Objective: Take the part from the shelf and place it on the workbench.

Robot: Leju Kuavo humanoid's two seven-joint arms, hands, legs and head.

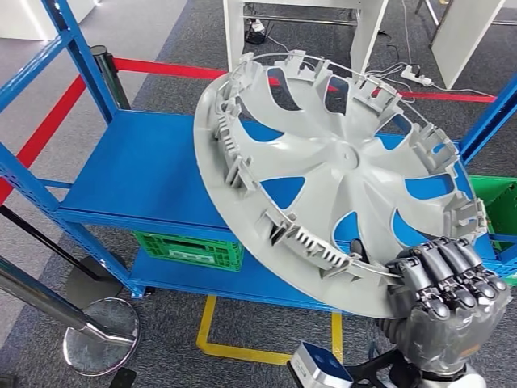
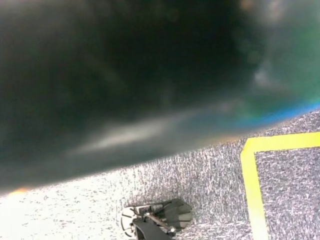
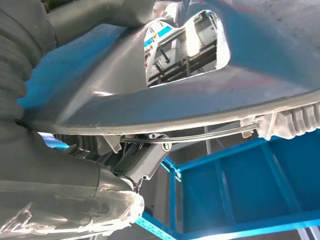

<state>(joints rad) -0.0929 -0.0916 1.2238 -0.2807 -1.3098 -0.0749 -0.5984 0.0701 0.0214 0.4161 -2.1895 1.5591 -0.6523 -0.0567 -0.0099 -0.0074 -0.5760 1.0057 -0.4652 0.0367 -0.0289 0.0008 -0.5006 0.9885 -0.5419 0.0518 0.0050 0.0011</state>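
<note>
Right robot hand [image 1: 448, 295] gripping rim of one grey wheel cover [image 1: 342, 162], tilted above one blue shelf [image 1: 140, 174], two green crates [image 1: 189, 249] beneath.

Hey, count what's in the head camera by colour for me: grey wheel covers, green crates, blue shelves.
Grey wheel cover, held by the right robot hand: 1
Green crates: 2
Blue shelf: 1
Total: 4

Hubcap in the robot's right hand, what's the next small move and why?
Probably draw the hubcap back, away from the blue shelf. The right hand grips its near rim, and it hangs tilted above the shelf board, so it looks lifted but not yet carried clear.
</note>
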